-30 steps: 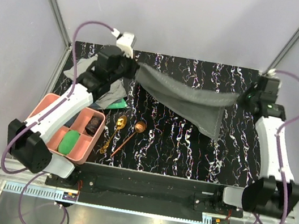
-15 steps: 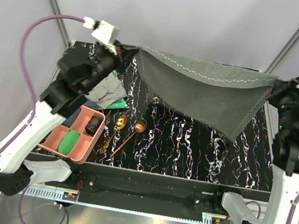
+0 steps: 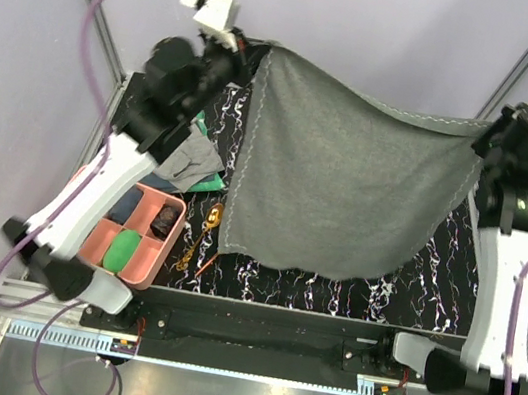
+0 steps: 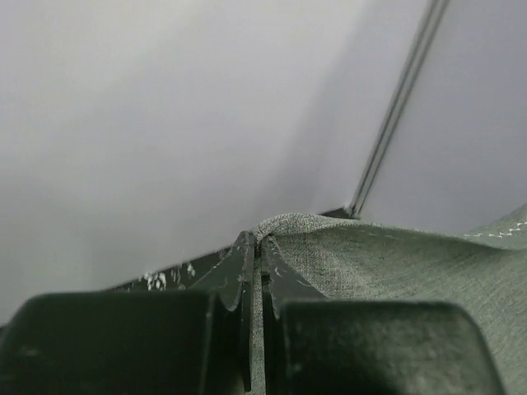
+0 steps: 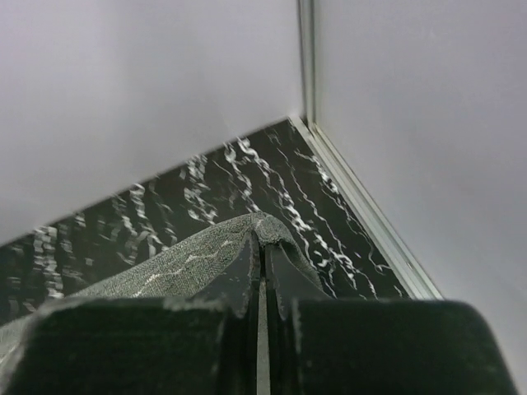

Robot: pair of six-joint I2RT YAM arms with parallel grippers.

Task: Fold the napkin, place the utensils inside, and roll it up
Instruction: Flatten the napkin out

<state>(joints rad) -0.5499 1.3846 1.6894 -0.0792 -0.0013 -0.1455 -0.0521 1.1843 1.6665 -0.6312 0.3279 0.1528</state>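
At the lower left of the top view sits a pink compartment tray. Just right of it, a shiny gold long-handled spoon lies on the black marbled table; the copper one is mostly hidden behind hanging cloth. Above them the large charcoal-grey cloth napkin hangs in the air as a spread sheet. The left gripper is pinched tight on its upper-left corner, and the right gripper is clamped on its upper-right corner. This looks like the spreading step before any fold. The next move likely calls for laying the sheet flat and smooth, clear of the spoons.
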